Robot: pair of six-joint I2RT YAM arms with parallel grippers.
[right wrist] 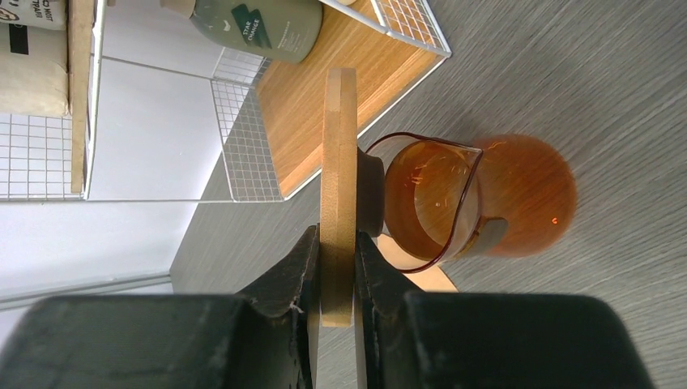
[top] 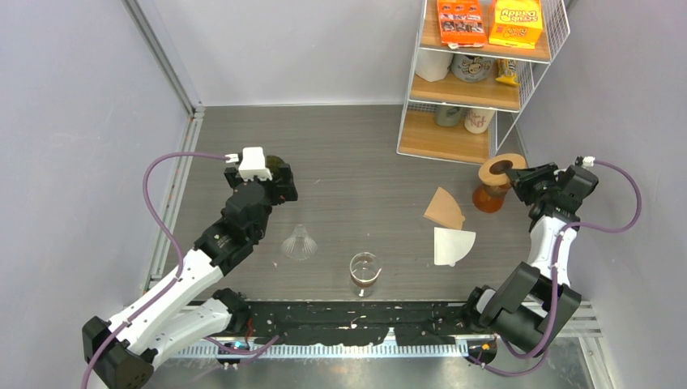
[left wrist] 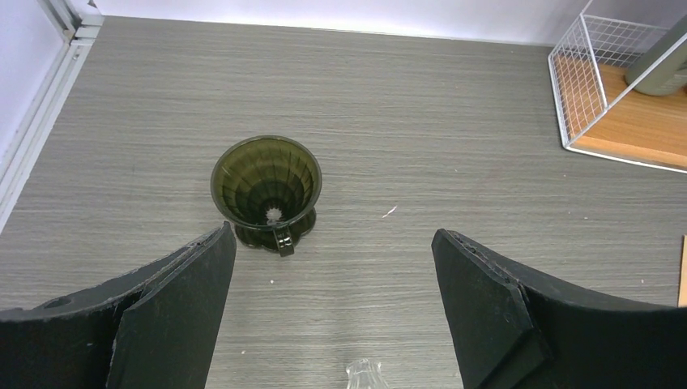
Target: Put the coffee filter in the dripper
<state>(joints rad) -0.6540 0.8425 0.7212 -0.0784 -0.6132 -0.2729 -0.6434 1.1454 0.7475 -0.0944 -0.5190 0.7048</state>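
Note:
A brown paper coffee filter (top: 444,209) and a white one (top: 452,245) lie flat on the table at the right. A dark green dripper (left wrist: 266,182) stands upright and empty just ahead of my left gripper (left wrist: 334,267), which is open and empty; in the top view the gripper (top: 275,182) mostly covers the dripper (top: 276,160). A clear glass dripper (top: 300,243) lies near the middle. My right gripper (right wrist: 339,243) is shut on a round wooden lid (right wrist: 339,194), held roughly level just over the amber glass server (right wrist: 478,198).
A wire and wood rack (top: 478,81) with boxes, mugs and jars stands at the back right, close to the right gripper (top: 518,174). A small clear glass carafe (top: 364,271) stands near the front edge. Grey walls close in both sides.

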